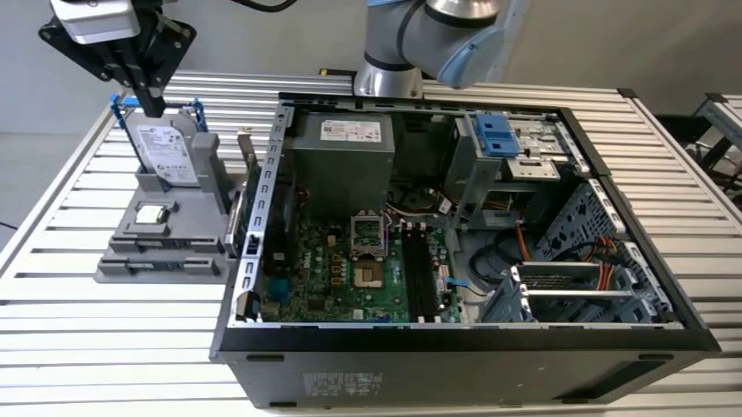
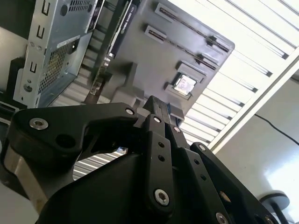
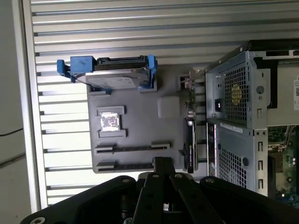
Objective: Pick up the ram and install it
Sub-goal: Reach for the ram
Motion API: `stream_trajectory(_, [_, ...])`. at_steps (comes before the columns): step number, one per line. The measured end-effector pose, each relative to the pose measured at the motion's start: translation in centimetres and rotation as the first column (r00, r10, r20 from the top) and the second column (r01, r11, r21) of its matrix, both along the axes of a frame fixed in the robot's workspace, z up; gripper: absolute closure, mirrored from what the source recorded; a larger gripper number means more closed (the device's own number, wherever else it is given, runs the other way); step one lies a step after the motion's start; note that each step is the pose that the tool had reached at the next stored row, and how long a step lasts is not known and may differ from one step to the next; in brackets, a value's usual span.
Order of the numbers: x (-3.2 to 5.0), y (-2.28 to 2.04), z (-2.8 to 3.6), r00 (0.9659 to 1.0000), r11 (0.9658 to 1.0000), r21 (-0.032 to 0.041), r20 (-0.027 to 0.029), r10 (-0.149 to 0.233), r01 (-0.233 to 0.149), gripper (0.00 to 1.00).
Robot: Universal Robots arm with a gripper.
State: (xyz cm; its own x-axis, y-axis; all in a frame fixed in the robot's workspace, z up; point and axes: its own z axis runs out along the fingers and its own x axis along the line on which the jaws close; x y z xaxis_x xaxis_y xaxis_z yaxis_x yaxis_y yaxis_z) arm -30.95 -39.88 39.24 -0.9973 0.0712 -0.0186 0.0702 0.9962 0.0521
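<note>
Shows the gripper (image 1: 149, 104) hanging high over the far end of a grey holder (image 1: 208, 165) on the slatted bench (image 1: 69, 321), at the exterior view's left, beside an open computer case (image 1: 464, 334). Appears closed on nothing, jaws drawn together to one narrow tip in both wrist views. Finds the ram (image 3: 133, 148) as a long dark strip seated on edge in a slot of that holder, well apart from the gripper and untouched. Puts the ram below the gripper and toward the holder's near end in the exterior view, past an upright hard drive (image 1: 166, 155) in blue rails and a small square processor (image 1: 152, 215). Has its long axis running across the holder, parallel to the hard drive's broad face and to a second slot (image 3: 126, 165) just beside it; cannot tell whether that slot holds another strip
</note>
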Motion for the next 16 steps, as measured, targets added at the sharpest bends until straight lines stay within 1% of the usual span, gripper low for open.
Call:
stream_trajectory(10, [-2.25,0.00,0.00,1.0000,1.0000,0.0000,0.0000,0.005,-0.005,1.00])
stream_trajectory(16, [-3.08,0.00,0.00,0.9994,0.9994,0.0000,0.0000,0.033,-0.033,1.00])
